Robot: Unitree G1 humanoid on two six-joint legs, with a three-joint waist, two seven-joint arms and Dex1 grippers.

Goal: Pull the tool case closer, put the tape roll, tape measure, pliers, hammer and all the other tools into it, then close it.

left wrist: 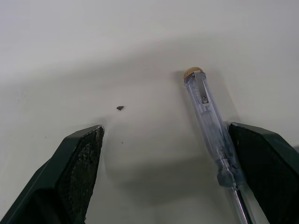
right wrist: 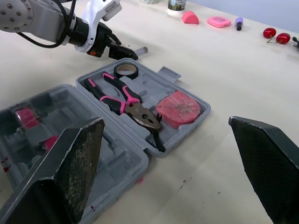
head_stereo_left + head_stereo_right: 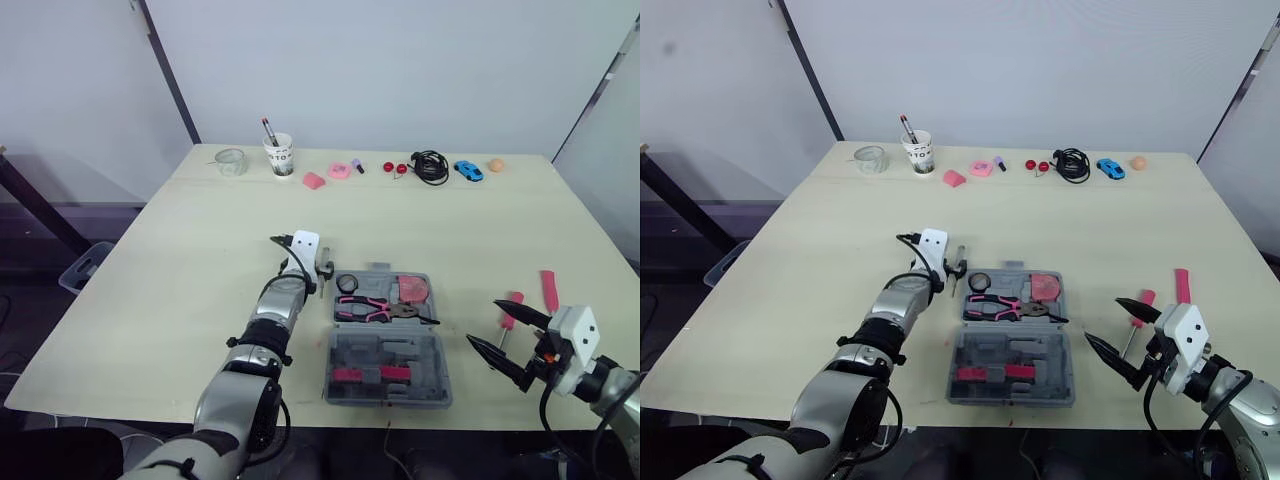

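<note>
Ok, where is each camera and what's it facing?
Left and right eye views: on the head, facing forward and down over the table; both arms show, left gripper and right gripper flanking the open tool case.
Left wrist view: along its open fingers, down at a clear screwdriver on the table.
Right wrist view: between its open fingers, across the case toward the left gripper.
Shared: head and right wrist views show the case and left gripper.

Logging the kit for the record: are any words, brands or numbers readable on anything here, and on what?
Paper cup: dark print, too small to read.
Tool case, tape measure, clear-handled screwdriver: no text visible.
Nothing can be quoted.
</note>
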